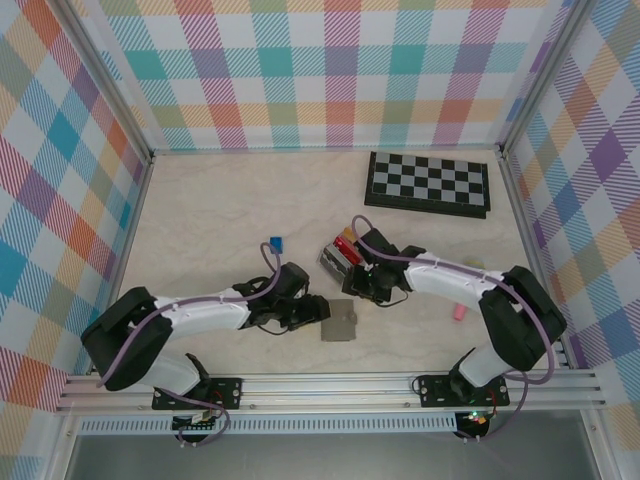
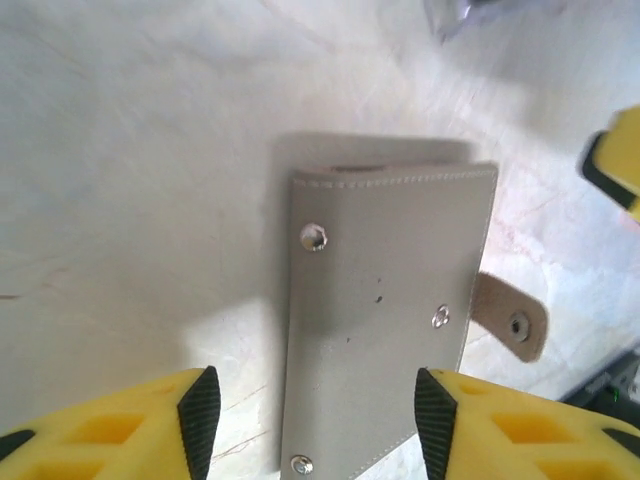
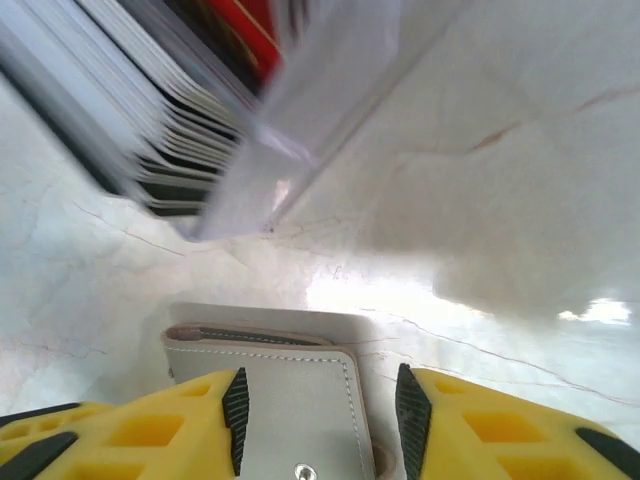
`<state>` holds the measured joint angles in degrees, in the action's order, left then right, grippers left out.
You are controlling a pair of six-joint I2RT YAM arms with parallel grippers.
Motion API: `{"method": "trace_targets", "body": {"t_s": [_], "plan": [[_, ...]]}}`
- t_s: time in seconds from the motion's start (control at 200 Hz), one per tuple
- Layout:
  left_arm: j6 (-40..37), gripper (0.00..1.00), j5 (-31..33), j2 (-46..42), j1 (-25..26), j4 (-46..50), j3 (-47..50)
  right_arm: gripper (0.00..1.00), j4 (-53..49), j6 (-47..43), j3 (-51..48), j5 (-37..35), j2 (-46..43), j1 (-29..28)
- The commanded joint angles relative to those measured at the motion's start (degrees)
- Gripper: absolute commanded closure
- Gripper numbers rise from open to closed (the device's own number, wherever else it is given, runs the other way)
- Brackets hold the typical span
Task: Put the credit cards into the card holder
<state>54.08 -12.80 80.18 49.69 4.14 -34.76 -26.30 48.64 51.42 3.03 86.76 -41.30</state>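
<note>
The left jaws stand apart, straddling one end of the card holder (image 2: 385, 330), which lies flat on the desk (image 1: 220, 220) between the two arms. Just beyond it, a clear rack (image 3: 320, 100) holds the credit cards (image 1: 347, 243) upright in a row, red and yellow among them. The right jaws, also apart, hover over the holder's opposite edge. The holder is grey and folded shut, with a stitched edge, metal snaps and a strap tab (image 2: 510, 322).

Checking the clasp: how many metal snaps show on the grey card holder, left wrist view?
4 snaps on the card holder: one upper left, one near the right edge, one bottom left, one on the side tab. Others may lie hidden underneath.
</note>
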Motion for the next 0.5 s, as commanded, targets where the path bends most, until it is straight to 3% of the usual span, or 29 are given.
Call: {"method": "trace_targets", "body": {"t_s": [0.0,0.09,0.235,0.36,0.495], "plan": [[-1.0,0.42,6.2,-2.4,-1.6,5.7,-1.6,0.5,-11.4,-7.8,6.2,-11.5,-3.1,0.2],[-0.8,0.41,5.3,-2.4,-3.9,5.1,-2.0,0.43,-13.2,-12.4,9.8,-12.6,-3.1,3.4],[-0.2,0.32,1.6,-0.7,-7.5,0.2,-2.7,0.22,-9.3,-16.8,14.0,-2.2,-0.1,13.0],[-0.2,0.33,-2.2,4.7,-10.8,-2.3,-7.1,0.18,-6.6,-18.8,18.8,8.0,6.4,18.6],[-0.3,0.42,-2.1,12.0,-12.7,-1.9,-13.6,0.18,-5.1,-18.5,23.4,15.5,13.7,21.3]]}}
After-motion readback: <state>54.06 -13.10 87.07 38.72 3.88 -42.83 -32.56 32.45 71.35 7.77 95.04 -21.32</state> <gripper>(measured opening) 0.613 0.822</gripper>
